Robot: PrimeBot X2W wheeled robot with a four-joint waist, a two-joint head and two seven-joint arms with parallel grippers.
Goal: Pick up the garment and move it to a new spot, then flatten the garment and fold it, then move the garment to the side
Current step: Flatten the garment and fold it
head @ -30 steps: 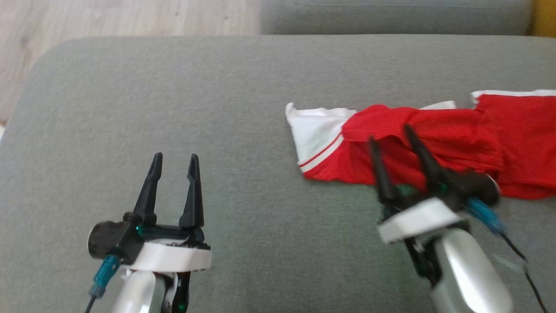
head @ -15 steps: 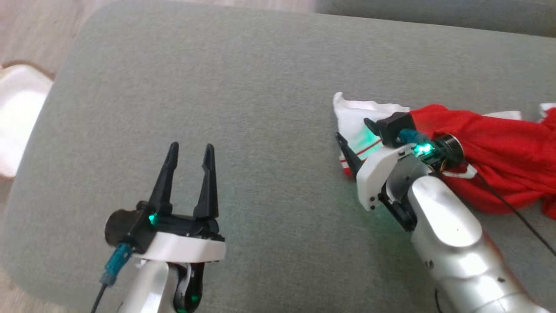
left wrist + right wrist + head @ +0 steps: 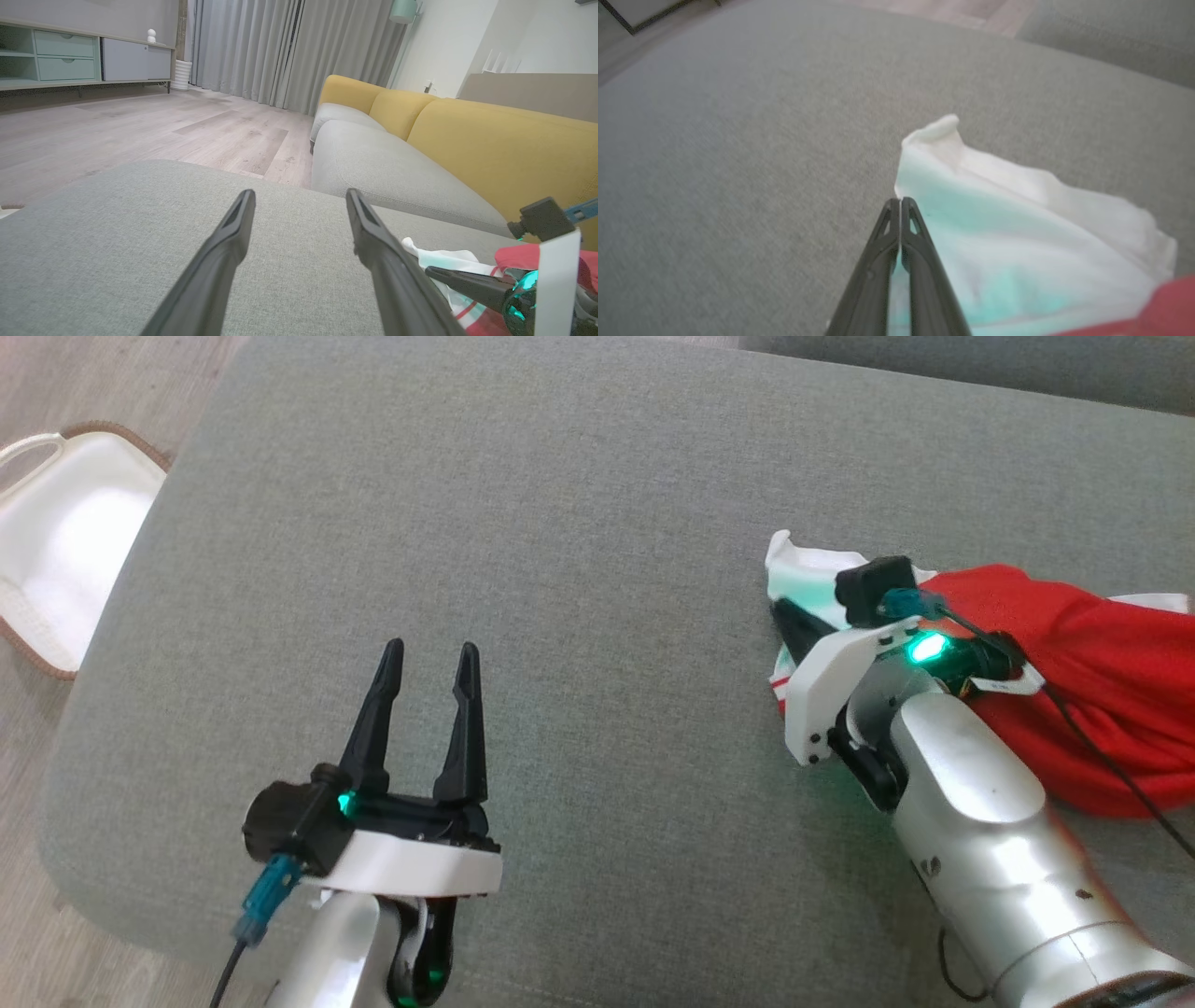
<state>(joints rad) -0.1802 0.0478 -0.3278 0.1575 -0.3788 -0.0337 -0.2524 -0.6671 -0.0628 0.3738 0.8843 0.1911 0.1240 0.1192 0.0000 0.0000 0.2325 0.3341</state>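
Observation:
A red garment (image 3: 1111, 709) with a white sleeve (image 3: 803, 569) lies crumpled at the right of the grey cushion (image 3: 560, 523). My right gripper (image 3: 784, 616) is low at the sleeve's left edge. In the right wrist view its fingers (image 3: 900, 200) are pressed together on the edge of the white cloth (image 3: 1017, 233), tinted green by the wrist light. My left gripper (image 3: 428, 649) hovers open over bare cushion at the lower left, holding nothing. The left wrist view shows its spread fingers (image 3: 299, 196), with the garment (image 3: 444, 259) and the right gripper (image 3: 427, 269) at the lower right.
A white basket with a brown rim (image 3: 65, 541) stands on the wood floor off the cushion's left edge. Beyond the cushion is a grey sofa seat (image 3: 383, 163) with a yellow back (image 3: 490, 140). Wide bare cushion lies between the grippers.
The head camera has shifted. My right gripper swung from over the red body to the white sleeve's edge and shut there. The left gripper stays open.

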